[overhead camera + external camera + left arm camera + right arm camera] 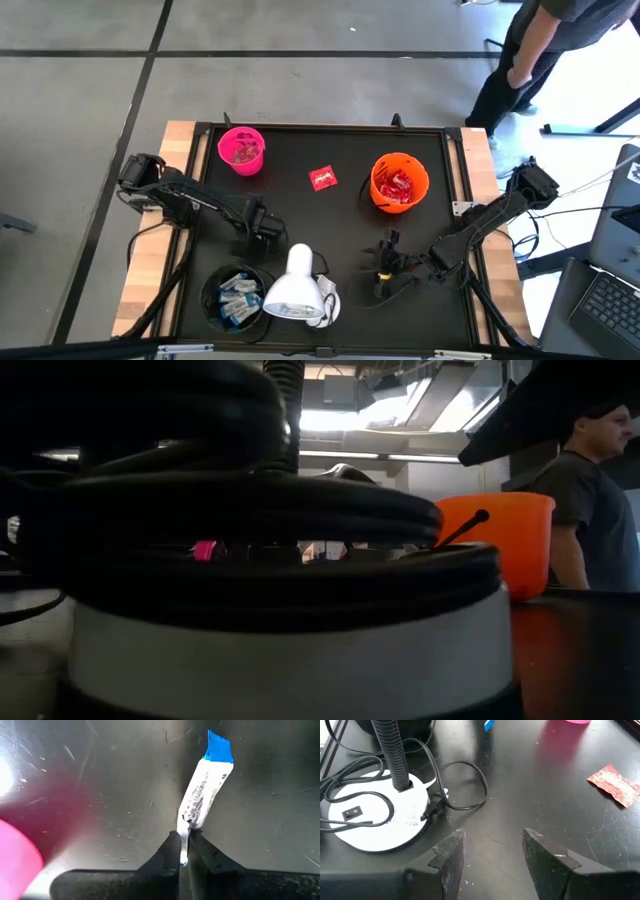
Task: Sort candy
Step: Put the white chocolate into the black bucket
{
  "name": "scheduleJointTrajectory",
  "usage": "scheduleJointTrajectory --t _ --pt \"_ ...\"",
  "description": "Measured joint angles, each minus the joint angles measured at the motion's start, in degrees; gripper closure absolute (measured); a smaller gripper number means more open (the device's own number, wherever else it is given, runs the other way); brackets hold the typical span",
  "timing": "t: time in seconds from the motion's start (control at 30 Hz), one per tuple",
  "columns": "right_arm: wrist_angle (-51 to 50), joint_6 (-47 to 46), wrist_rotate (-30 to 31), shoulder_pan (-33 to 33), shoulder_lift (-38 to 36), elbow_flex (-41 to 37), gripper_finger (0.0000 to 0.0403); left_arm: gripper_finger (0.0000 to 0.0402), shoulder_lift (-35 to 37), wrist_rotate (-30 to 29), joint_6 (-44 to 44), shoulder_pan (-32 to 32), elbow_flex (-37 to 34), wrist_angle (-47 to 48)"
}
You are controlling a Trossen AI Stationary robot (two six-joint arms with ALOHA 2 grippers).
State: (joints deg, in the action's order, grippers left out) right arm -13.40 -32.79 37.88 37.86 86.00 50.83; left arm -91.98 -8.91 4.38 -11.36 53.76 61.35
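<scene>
A: One white-and-blue bar (206, 785) is pinched by its end between the fingers of the left hand (183, 851), which are closed tight on the wrapper.

B: Where is that hand?

A: Low over the black surface (330, 225), left of centre, between the pink cup (241, 150) and the black cup (235, 296).

B: And the rest of the candy?

A: A single red packet (323, 178) lies loose on the surface between the pink cup and the orange cup (399, 182). More red packets sit in the orange cup, white-and-blue bars in the black cup, and small pinkish pieces in the pink one.

B: The right hand?

A: The right hand (492, 852) hangs near the white lamp (296, 290), fingers apart and gripping nothing.

B: Anyone around?

A: A person (530, 50) stands beyond the far right corner.
</scene>
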Motion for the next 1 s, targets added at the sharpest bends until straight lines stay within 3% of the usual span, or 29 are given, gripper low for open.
scheduleJointTrajectory --t 0.67,0.87,1.0 --pt "-0.04 0.04 -0.01 0.00 0.00 0.07 0.0210 0.0401 0.11 -3.63 0.48 -4.51 13.20 12.19" --pt "-0.07 1.50 -0.01 0.00 0.00 0.07 0.0210 0.0401 1.06 -3.88 7.22 -6.18 23.36 28.37" --pt "0.05 1.56 0.54 0.00 0.00 0.07 0.0210 0.0401 4.43 -1.16 9.39 -11.07 31.25 28.41"
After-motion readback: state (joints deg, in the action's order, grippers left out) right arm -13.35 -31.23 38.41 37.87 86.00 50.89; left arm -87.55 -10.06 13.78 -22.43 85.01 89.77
